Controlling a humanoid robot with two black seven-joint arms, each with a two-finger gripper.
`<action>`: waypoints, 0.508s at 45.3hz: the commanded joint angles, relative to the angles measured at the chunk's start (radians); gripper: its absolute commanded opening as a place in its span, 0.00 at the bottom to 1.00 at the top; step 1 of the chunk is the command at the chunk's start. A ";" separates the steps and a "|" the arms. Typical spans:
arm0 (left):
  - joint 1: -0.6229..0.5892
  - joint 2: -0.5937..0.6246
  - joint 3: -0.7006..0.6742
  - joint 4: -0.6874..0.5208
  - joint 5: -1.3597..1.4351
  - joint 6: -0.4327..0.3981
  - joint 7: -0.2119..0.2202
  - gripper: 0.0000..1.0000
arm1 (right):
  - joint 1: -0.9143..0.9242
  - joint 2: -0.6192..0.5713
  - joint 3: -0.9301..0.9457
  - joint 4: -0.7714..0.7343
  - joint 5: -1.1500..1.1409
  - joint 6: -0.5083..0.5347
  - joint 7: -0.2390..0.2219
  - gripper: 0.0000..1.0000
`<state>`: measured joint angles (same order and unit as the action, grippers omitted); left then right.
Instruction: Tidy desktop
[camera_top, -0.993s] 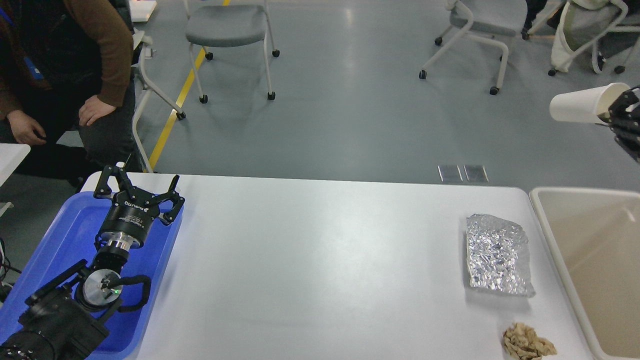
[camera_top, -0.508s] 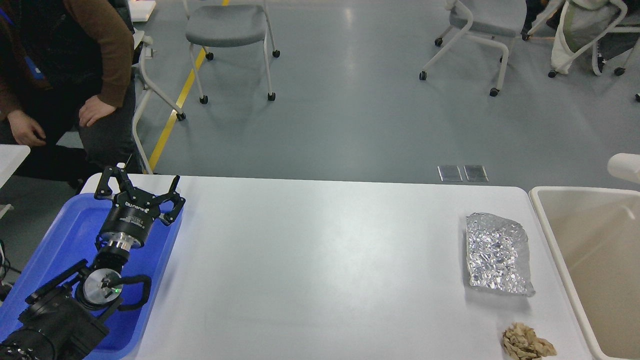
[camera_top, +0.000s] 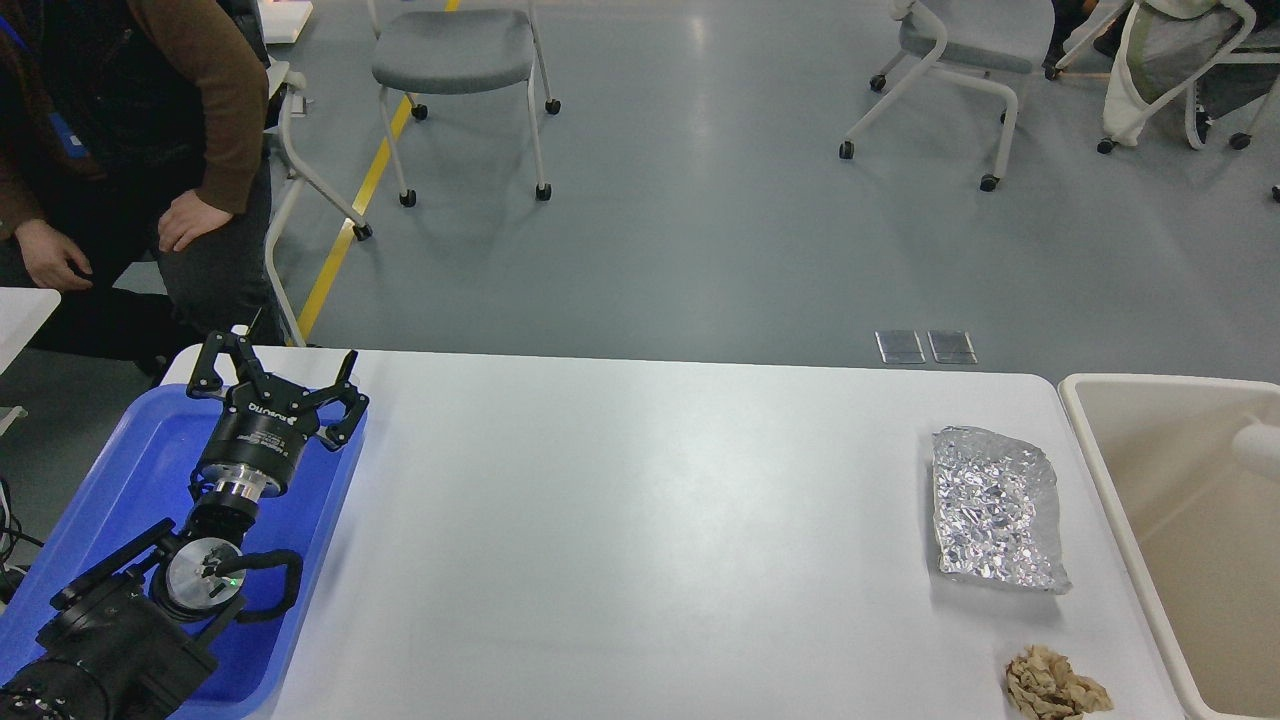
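Here the smooth white rectangular desktop (camera_top: 640, 540) with rounded corners fills the lower view, its middle bare. Near its right end lies a crinkled sheet of silver foil (camera_top: 996, 508), and just nearer the front edge sits a crumpled tan paper wad (camera_top: 1055, 684), cut off slightly at the bottom. Beside the right end stands a beige plastic bin (camera_top: 1098, 470), cropped by the frame; a pale rounded shape (camera_top: 1258, 447) shows inside it, too cut off to identify. At the left end a glossy blue plastic tray (camera_top: 150, 470) lies under the black left gripper (camera_top: 272, 384), whose fingers are spread apart and hold nothing. The right gripper is out of sight.
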<state>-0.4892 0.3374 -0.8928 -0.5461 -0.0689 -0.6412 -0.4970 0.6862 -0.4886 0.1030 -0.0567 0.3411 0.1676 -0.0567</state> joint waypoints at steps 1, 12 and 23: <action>0.000 0.000 0.000 0.000 0.000 0.000 0.000 1.00 | -0.077 0.027 0.078 -0.012 0.002 0.000 -0.002 0.00; 0.000 0.000 0.002 0.000 0.000 0.000 0.000 1.00 | -0.094 0.027 0.147 -0.009 0.004 0.003 -0.015 0.00; 0.000 0.000 0.002 0.000 0.000 0.000 0.000 1.00 | -0.112 0.027 0.152 -0.006 0.001 0.006 -0.014 0.00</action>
<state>-0.4894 0.3375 -0.8915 -0.5461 -0.0690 -0.6412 -0.4970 0.5976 -0.4642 0.2286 -0.0650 0.3446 0.1704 -0.0680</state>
